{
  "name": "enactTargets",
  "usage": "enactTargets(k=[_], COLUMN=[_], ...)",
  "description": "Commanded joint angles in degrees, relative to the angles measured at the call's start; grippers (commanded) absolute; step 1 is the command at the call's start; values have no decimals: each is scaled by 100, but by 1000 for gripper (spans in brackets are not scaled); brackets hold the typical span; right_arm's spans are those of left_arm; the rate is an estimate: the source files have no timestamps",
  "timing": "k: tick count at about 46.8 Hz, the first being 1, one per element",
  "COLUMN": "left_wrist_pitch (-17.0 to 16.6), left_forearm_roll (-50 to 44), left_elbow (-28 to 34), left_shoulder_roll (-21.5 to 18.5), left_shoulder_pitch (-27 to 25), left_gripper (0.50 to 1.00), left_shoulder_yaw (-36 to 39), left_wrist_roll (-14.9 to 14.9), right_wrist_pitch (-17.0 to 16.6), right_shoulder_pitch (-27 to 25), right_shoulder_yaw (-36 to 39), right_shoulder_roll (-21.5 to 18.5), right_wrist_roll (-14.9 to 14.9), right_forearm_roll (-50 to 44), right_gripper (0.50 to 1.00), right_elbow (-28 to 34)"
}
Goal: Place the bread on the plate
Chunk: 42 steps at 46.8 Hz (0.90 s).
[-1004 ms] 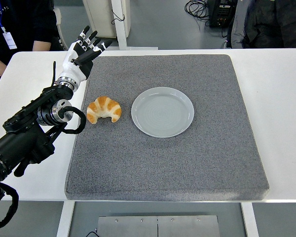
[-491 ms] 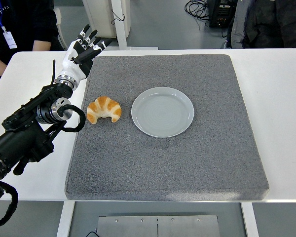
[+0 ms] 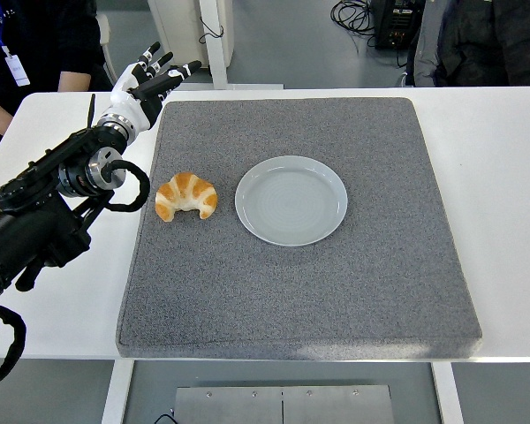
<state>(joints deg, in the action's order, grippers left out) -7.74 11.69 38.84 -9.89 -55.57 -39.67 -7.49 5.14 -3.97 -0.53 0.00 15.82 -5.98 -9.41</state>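
A golden croissant [image 3: 186, 195] lies on the grey mat [image 3: 291, 283], just left of a round pale grey plate [image 3: 291, 200] that holds nothing. My left hand [image 3: 148, 78] is raised over the table's far left, well beyond the croissant, fingers spread and holding nothing. Its black forearm [image 3: 44, 212] runs down to the picture's left edge. The right arm does not show.
The mat covers most of the white table [image 3: 499, 194]. A person in dark clothes with a blue lanyard [image 3: 26, 44] stands at the top left, close behind my left hand. Another person and cables are at the top right.
My left hand has moved slightly away from the croissant, toward the table's far left corner, and the forearm has drawn back to the left. Croissant and plate have not moved.
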Motion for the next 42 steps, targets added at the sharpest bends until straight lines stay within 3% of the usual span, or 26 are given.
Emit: enactTargets(k=[1,16,28,35,42], left_wrist_pitch=[-61,-149,-78,-52,36], left_forearm_roll=[185,808,1432,2065,2399], left_elbow=[237,2056,3331,3622,3631], left_shoulder_roll=[-179,-1401,-2649,-3080,-3221], left_shoulder_pitch=[-59,-367,-1034,-1474,-1588], left_gripper=[958,960,961,961,961], left_shoulder_yaw=[205,1110,2541,3570,3958], left_wrist_roll=[20,169,512,529,547], right_wrist_pitch=[5,5,5,5,5], right_shoulder_pitch=[2,2,2,2,2], right_shoulder_yaw=[0,9,9,9,9], right_shoulder_roll=[0,0,0,0,0], right_wrist_roll=[0,0,0,0,0], right_forearm_roll=[0,0,0,0,0], right_gripper=[1000,1000,1000,1000,1000], right_elbow=[0,0,0,0,0])
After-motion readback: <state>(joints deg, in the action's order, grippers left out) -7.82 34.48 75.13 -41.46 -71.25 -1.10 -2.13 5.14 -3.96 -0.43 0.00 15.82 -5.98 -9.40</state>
